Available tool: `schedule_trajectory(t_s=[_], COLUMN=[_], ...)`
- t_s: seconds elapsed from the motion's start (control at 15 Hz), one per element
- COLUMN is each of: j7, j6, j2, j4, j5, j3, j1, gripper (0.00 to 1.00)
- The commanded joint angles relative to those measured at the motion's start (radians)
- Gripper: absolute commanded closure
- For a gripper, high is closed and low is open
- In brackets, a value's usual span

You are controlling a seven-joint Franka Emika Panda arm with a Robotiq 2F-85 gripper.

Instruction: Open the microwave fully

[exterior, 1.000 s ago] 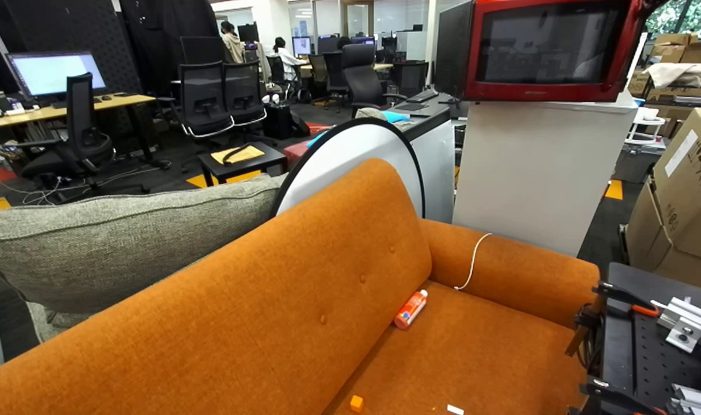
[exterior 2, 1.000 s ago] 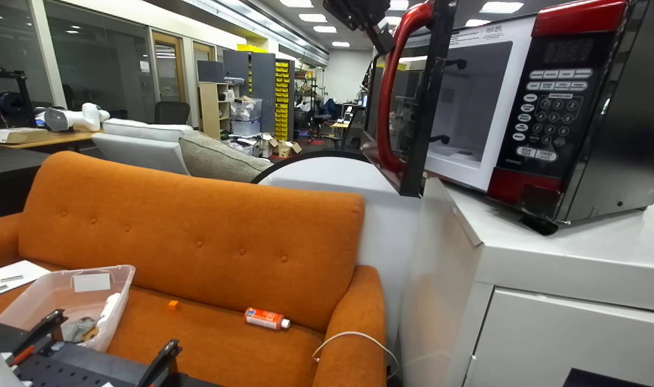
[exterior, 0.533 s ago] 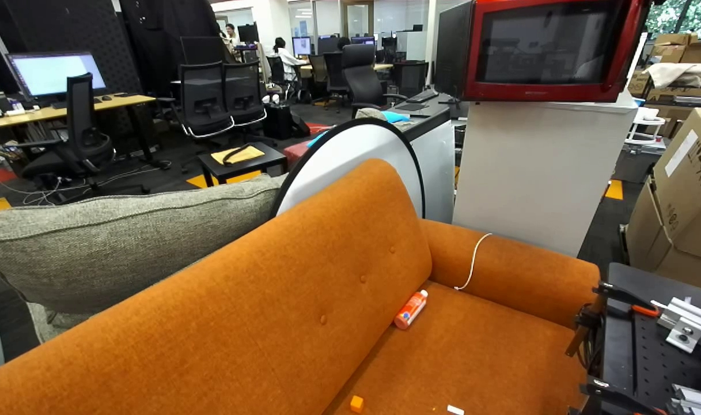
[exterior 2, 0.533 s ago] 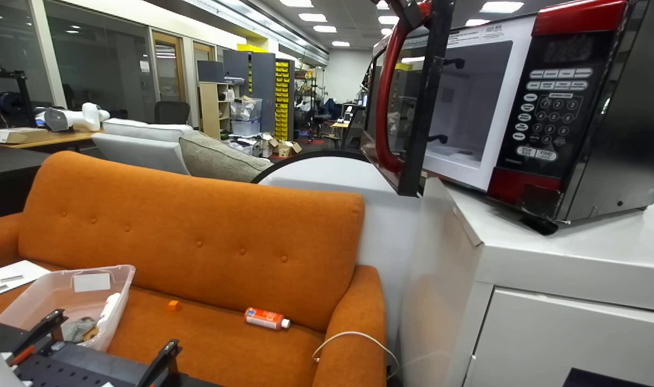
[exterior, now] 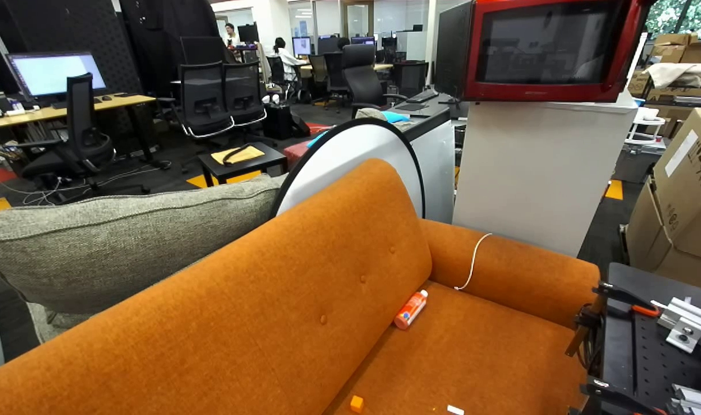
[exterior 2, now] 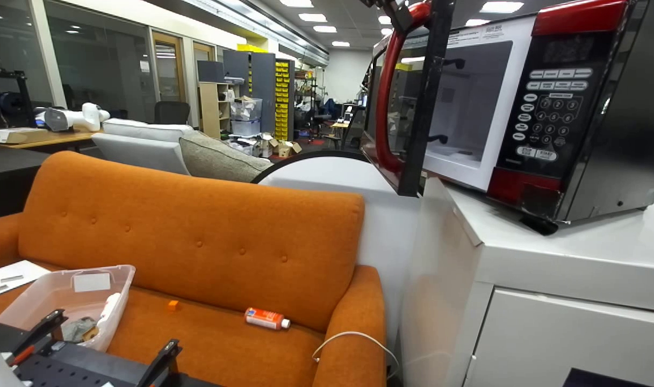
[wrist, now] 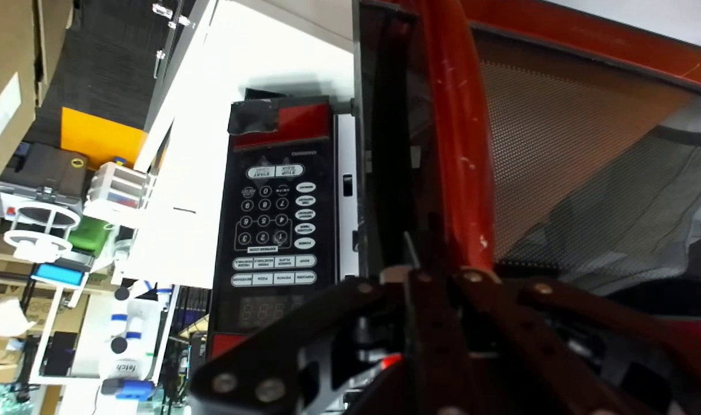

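The gripper (wrist: pixel 448 279) is located at the upper end of the curved red handle (exterior 2: pixel 383 107). In an exterior view it extends in from the top edge, one dark finger (exterior 2: pixel 403 19) slanting down across the handle; the arm above is cropped. In the wrist view it extends in from the bottom, at the near end of the handle. Jaw state: shut; whether the handle is grasped is unclear.

The microwave (exterior 2: pixel 541 123) sits on the white cabinet (exterior 2: pixel 547 274), beside the orange sofa (exterior 2: pixel 187 215); its door (exterior 2: pixel 423 107) stands swung out from the body.

The dark window (exterior: pixel 546 46) faces the camera in an exterior view. The white cavity (exterior 2: pixel 466 102) is visible in an exterior view only. The control panel (wrist: pixel 275 219) reads upright in an exterior view and upside down in the wrist view. The clear bin (exterior 2: pixel 121 301) on the sofa appears in an exterior view only.
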Motion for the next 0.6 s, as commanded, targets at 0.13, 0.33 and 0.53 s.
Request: schedule_trajectory(t_s=[0.13,0.33,0.53], j7=[0.028,0.048,0.065], j6=[0.009,0.007,-0.003], j2=[0.022,0.056,0.097], j4=[0.039,0.058,0.073], j5=[0.003,-0.002,-0.005], j3=[0.015,0.017,0.021], j1=[-0.047,-0.076,-0.099], gripper=[1.0,1.0,1.0])
